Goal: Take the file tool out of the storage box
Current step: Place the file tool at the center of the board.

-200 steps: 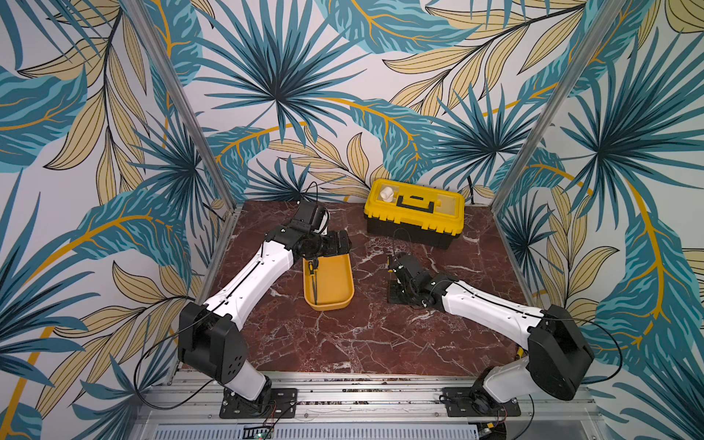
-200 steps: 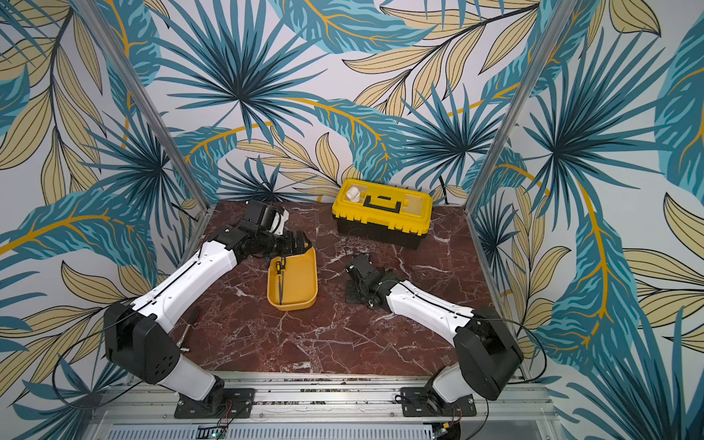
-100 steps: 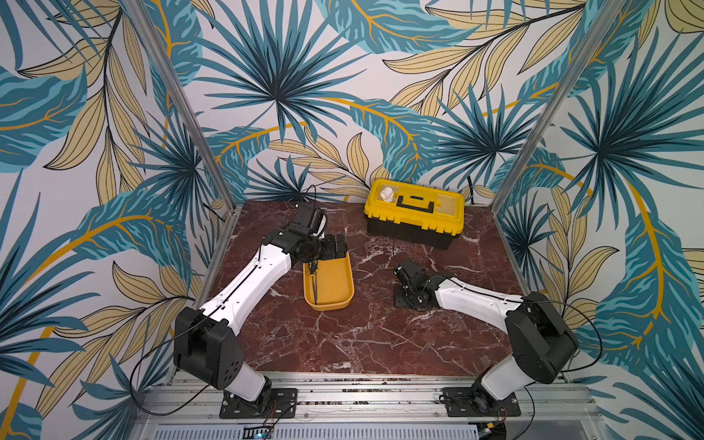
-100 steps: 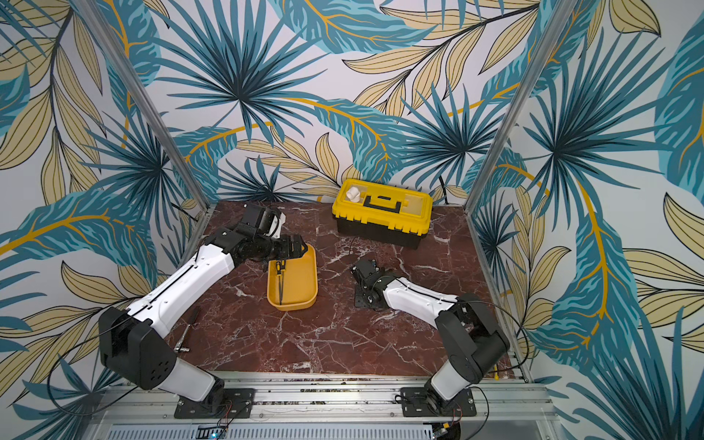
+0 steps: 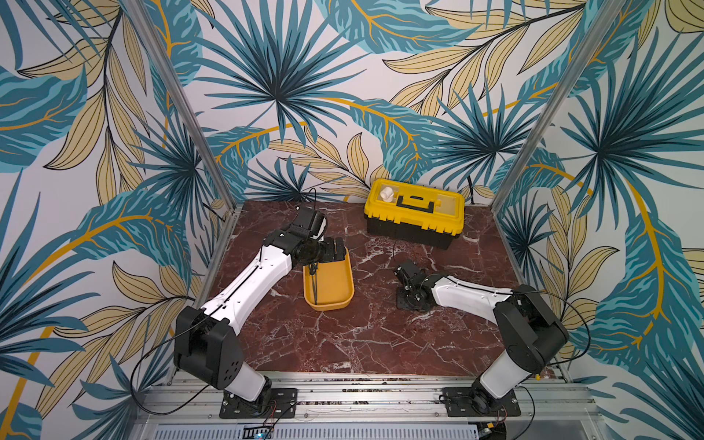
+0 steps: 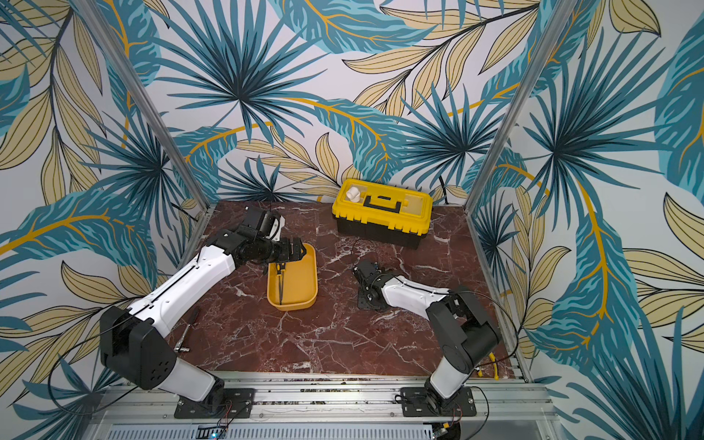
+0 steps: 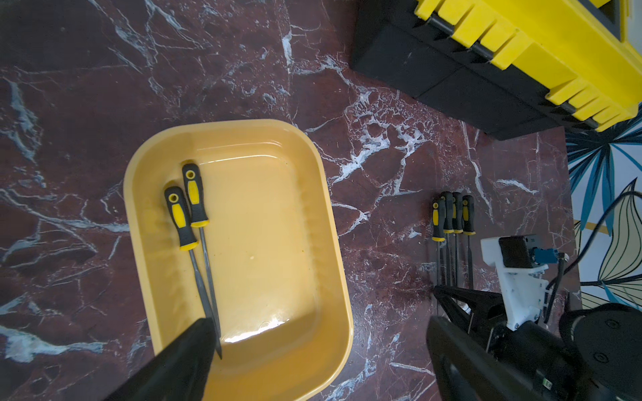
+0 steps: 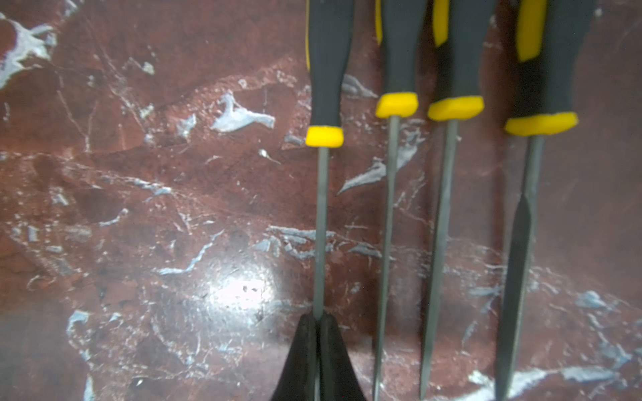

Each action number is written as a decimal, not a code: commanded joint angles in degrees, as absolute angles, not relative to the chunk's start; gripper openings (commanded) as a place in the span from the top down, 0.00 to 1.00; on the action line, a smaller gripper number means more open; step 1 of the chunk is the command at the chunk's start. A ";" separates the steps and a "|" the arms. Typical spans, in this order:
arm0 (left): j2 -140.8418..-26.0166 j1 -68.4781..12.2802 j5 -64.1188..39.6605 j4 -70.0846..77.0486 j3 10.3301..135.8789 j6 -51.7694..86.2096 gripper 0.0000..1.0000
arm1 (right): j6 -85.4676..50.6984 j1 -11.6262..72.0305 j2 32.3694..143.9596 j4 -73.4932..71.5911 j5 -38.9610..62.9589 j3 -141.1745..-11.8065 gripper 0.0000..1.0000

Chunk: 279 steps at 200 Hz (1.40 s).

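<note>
Left arm: changed slightly against 1 second ago; the elbow has shifted a little outward, and wrist and gripper have drawn a little back toward the base. It reaches from its base forward and inward, forearm raised, wrist bent down over the far end of the storage box [image 5: 335,284]. The left gripper [image 7: 318,323] has its jaws spread fully wide, holding nothing. One finger [image 7: 187,350] hangs at the tips of the box's contents; contact cannot be confirmed.

Storage box: same position on the desk [image 5: 343,343]. 2 file tools [image 7: 180,222] lie inside, side by side along the wall nearest the left arm, black-and-yellow handles toward the far end.

Right arm: changed. Its elbow has swung inward and back from the desk's right edge, while the wrist has stayed at the same spot right of the box. The forearm runs low and nearly level across the desk. The right gripper [image 8: 317,323] has its jaws clamped on the thin shaft of the gripped file [image 8: 321,208], outside the box. Whether that file rests on the desk cannot be told. 3 further files [image 8: 443,208] lie parallel just beside it on the desk.

Toolbox [image 5: 415,213]: at the far right, lid closed, unmoved.
</note>
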<state>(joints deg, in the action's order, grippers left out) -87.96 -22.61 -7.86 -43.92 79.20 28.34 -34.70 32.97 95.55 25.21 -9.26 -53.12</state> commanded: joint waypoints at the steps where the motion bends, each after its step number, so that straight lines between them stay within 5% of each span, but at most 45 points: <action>1: -86.21 -22.33 -6.97 -43.86 77.88 27.95 0.00 | -33.97 32.59 96.68 24.70 -10.58 -51.86 1.00; 190: -87.15 -22.33 -6.07 -43.64 76.96 27.87 0.00 | -31.49 32.17 99.76 24.43 -9.52 -54.23 1.00; 259: -89.08 -22.33 -0.68 -45.00 77.09 26.72 0.00 | -31.25 32.12 98.96 24.69 -9.63 -54.01 0.81; 279: -89.99 -22.33 -0.47 -44.10 76.98 26.68 0.00 | -30.13 32.11 97.33 23.83 -8.30 -53.66 0.68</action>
<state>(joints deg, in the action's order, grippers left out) -88.53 -22.59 -2.46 -44.40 78.35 27.64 -31.51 32.34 97.73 23.86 -9.26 -54.54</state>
